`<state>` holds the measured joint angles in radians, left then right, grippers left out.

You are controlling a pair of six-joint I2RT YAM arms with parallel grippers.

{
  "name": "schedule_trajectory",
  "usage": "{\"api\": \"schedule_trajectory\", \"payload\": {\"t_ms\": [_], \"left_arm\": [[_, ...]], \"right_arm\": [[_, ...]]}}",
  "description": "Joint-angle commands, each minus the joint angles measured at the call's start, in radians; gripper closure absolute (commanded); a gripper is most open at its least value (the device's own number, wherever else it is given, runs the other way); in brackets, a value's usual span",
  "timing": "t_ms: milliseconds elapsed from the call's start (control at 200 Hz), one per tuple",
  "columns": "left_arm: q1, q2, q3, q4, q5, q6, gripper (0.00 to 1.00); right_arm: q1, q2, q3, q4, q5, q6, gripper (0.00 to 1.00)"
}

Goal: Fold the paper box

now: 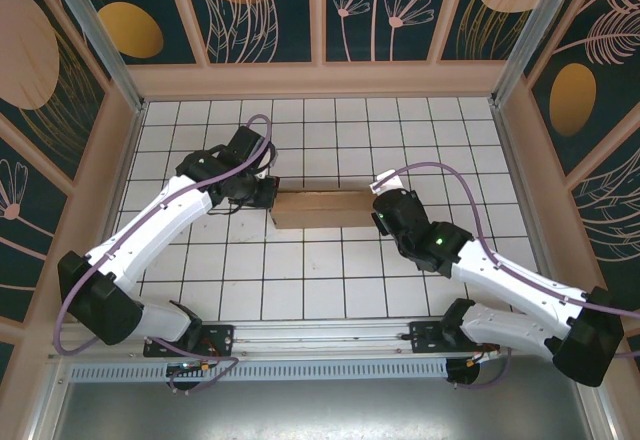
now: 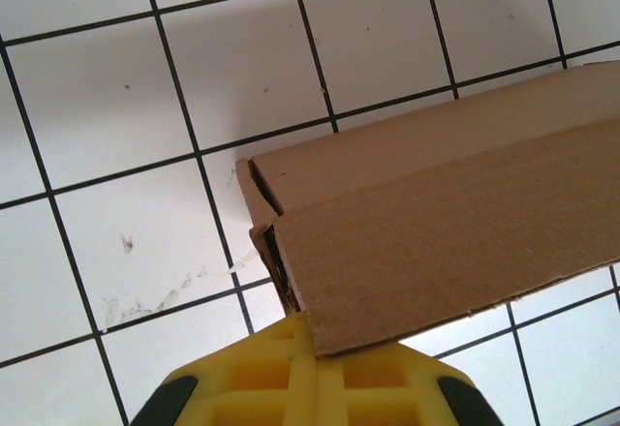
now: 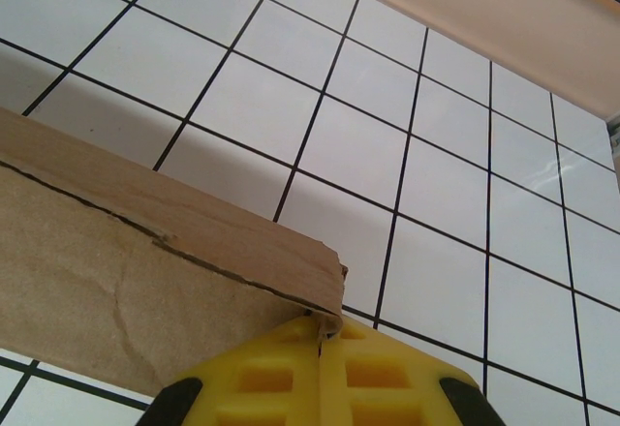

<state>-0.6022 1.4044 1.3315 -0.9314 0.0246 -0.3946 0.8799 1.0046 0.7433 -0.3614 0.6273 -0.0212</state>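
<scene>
Yellow fingers of your left gripper (image 2: 308, 353), pressed together, meet a corner of the plain brown cardboard paper box (image 2: 455, 213), which extends to their right. Right wrist view: your right gripper (image 3: 320, 339), likewise closed, touches the opposite corner and the box runs leftward. The right one is pinching it; you cannot tell whether the left one is. Top view: the box is held up above the white tiled table (image 1: 300, 290) between both grippers.

A floor of white square tiles (image 1: 330, 280) with thin black grout lines fills the enclosure, edged by a pale beige border (image 1: 320, 78). Above it stand dark teal wall panels (image 1: 355, 10) painted with pale flowers, leaves and orange-gold discs, framed by aluminium posts (image 1: 95, 20). A metal rail (image 1: 320, 332) runs along the near edge. Even light casts soft shadows; faint scuff marks (image 2: 145, 295) dot one tile.
</scene>
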Motion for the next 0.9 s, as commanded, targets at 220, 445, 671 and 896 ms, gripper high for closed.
{"api": "schedule_trajectory", "payload": {"t_ms": [220, 445, 671, 896], "left_arm": [[-0.012, 0.025, 0.021, 0.009, -0.008, 0.056, 1.0], [-0.013, 0.025, 0.003, 0.041, 0.013, 0.044, 1.0], [-0.012, 0.025, -0.055, 0.136, 0.062, 0.013, 1.0], [-0.013, 0.058, -0.059, 0.176, 0.08, 0.014, 1.0]], "right_arm": [[0.022, 0.018, 0.014, 0.007, -0.065, -0.013, 1.0], [0.021, 0.025, 0.014, 0.009, -0.07, 0.002, 1.0], [-0.078, 0.031, 0.051, -0.011, -0.23, 0.134, 1.0], [-0.231, 0.082, 0.163, -0.101, -0.441, 0.276, 1.0]]}}
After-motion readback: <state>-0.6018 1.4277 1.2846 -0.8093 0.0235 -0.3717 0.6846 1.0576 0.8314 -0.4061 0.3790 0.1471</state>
